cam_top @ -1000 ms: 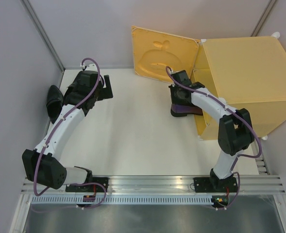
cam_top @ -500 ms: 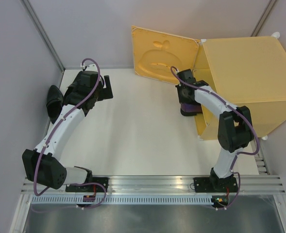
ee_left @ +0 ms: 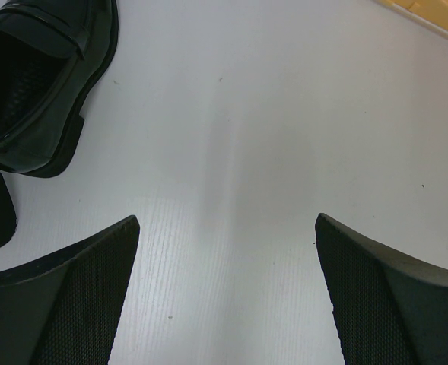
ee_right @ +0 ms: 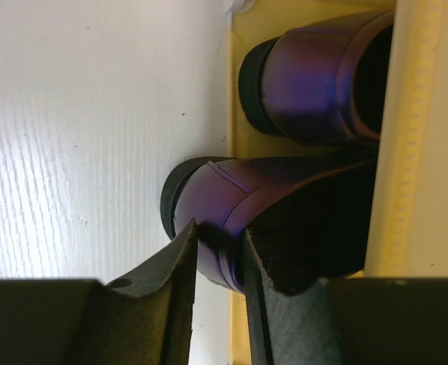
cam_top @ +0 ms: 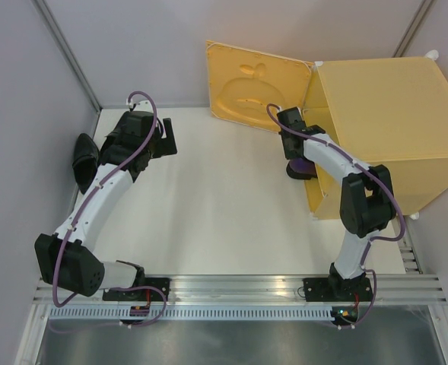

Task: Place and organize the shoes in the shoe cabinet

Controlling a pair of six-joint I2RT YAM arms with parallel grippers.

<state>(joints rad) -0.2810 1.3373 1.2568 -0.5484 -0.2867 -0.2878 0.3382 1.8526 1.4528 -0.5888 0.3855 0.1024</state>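
The right gripper (ee_right: 220,242) is opening around the heel rim of a purple shoe (ee_right: 231,190), one finger outside the back wall and one in the dark inside. This shoe lies partway through the opening of the shoe cabinet (cam_top: 383,114), its heel end jutting out over the white table (ee_left: 284,114). Just beside it the second purple shoe (ee_right: 315,84) sits inside, heel at the threshold. Both are glossy, with black heels. I judge the task about half done: the jutting shoe needs pushing in, and the black pair (cam_top: 83,160) waits at the far left edge. The left gripper (ee_left: 225,220) hangs open and empty near them. The door (cam_top: 254,80) stands wide open.
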